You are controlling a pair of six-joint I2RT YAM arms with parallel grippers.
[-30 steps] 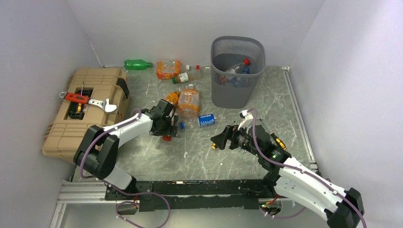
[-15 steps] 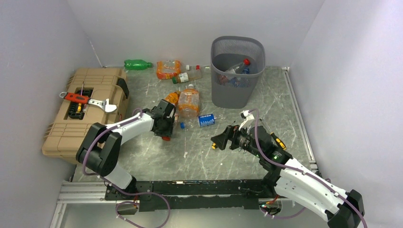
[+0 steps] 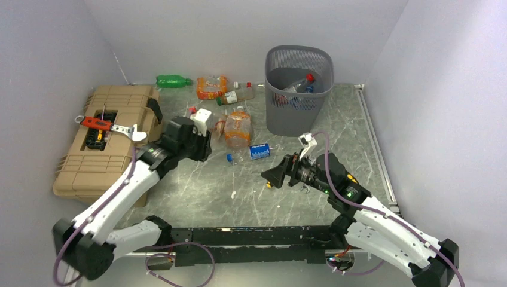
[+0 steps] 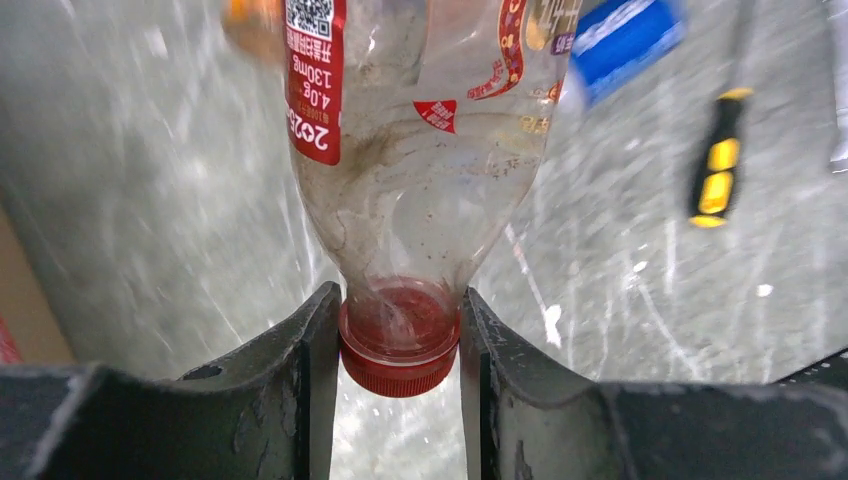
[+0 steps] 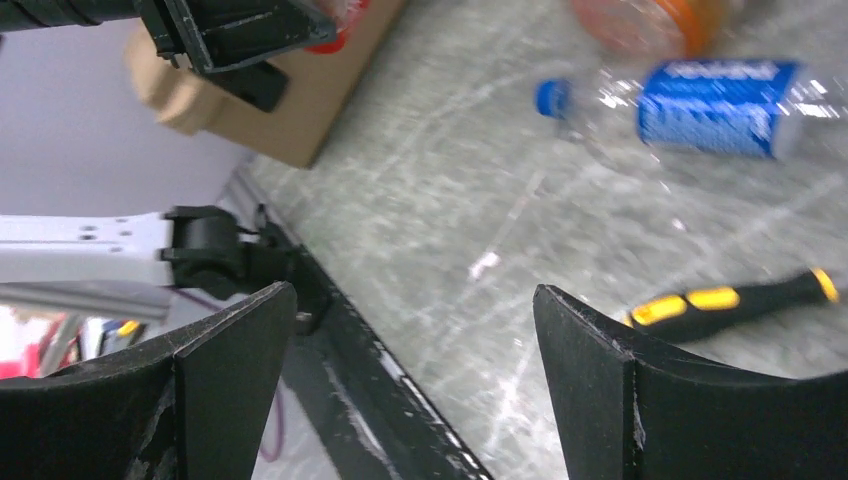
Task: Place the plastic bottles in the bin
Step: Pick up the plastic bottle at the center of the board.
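Note:
My left gripper [image 4: 398,318] is shut on the red cap of a clear plastic bottle with a red label [image 4: 420,150], held off the table. In the top view the left gripper [image 3: 203,140] is raised beside an orange-tinted bottle [image 3: 238,128]. A blue-labelled bottle [image 3: 258,151] lies just right of it. More bottles lie along the back: a green one [image 3: 173,81], an orange one [image 3: 212,88] and a small one [image 3: 234,97]. The grey mesh bin [image 3: 299,51] stands at the back right and holds several bottles. My right gripper [image 5: 412,292] is open and empty, well above the table [image 3: 272,176].
A tan toolbox [image 3: 107,140] with tools on its lid sits at the left. One black-and-yellow screwdriver [image 5: 730,300] lies by the right gripper, and another [image 3: 350,177] lies under the right arm. A blue cap [image 3: 229,158] is on the blue-labelled bottle.
The left gripper closed on the red-capped bottle and lifted it up and back off the table. The right gripper opened slightly and barely moved.

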